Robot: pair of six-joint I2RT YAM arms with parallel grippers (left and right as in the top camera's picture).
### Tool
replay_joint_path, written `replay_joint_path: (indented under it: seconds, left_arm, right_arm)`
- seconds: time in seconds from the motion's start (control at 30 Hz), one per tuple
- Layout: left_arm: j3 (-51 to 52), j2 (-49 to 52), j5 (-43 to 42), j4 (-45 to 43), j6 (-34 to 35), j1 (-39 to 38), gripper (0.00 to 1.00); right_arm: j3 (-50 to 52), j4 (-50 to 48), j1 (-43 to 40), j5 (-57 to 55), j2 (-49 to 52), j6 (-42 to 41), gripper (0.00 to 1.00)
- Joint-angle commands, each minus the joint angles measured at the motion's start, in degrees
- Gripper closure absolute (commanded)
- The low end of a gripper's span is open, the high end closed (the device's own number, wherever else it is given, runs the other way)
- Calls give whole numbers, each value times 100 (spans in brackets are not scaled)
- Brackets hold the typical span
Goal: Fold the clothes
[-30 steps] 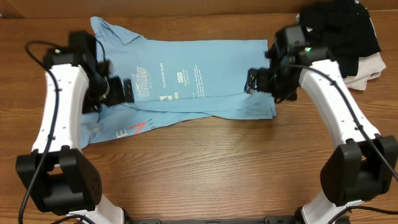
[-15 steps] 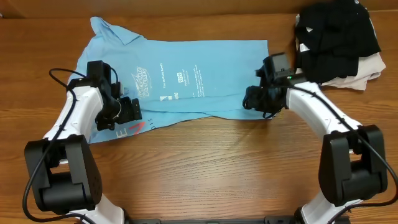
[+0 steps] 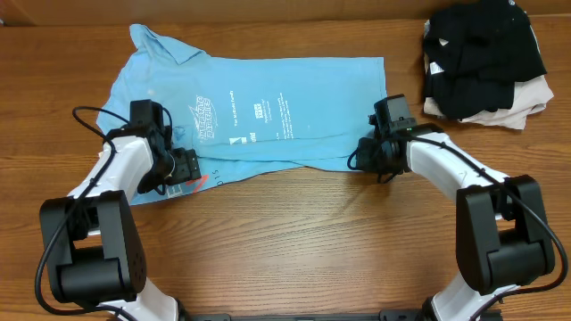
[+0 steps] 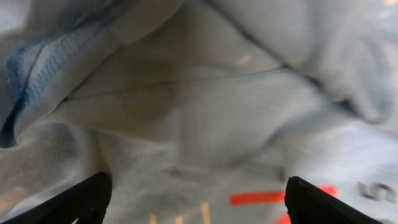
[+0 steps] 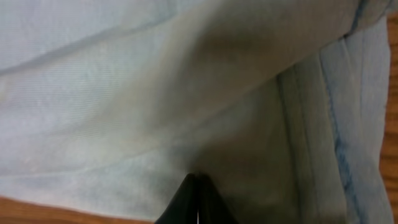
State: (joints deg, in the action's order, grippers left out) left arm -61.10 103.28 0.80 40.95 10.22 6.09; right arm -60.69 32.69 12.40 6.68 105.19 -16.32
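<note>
The clothes point(image 3: 285, 107), a light blue T-shirt, lie spread across the far half of the table with a fold along the near edge. My left gripper point(image 3: 186, 169) is low over the near-left corner, by the red lettering point(image 3: 192, 185). In the left wrist view it point(image 4: 199, 202) stands open, its fingers point(image 4: 87, 199) wide apart over the cloth point(image 4: 205, 112) and a red mark point(image 4: 261, 198). My right gripper point(image 3: 366, 157) sits at the shirt's near-right hem. The right wrist view shows it point(image 5: 198, 186) shut, tips pinching the blue cloth point(image 5: 124, 93).
A pile of black garments point(image 3: 482, 49) lies on a beige folded cloth point(image 3: 526, 102) at the back right corner. Bare wooden table point(image 3: 312, 241) stretches in front of the shirt. A strip of wood point(image 5: 37, 208) shows under the hem in the right wrist view.
Both arms came down to the shirt's near edge. The right gripper went from open to shut on the hem. The left gripper moved toward the near-left corner and is open again.
</note>
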Motion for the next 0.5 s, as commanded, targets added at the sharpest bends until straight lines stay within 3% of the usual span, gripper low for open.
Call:
replay_joint_path:
  seconds: [0.0, 0.17, 0.47]
  left_arm:
    - [245, 37, 306, -175, 55, -15, 9]
    - [289, 37, 256, -162, 243, -15, 8]
    - [289, 37, 354, 691, 404, -11, 2]
  right_arm:
    - [232, -293, 11, -260, 44, -26, 96]
    - [310, -433, 11, -260, 44, -59, 96]
    - [321, 1126, 11, 31, 44, -566, 96]
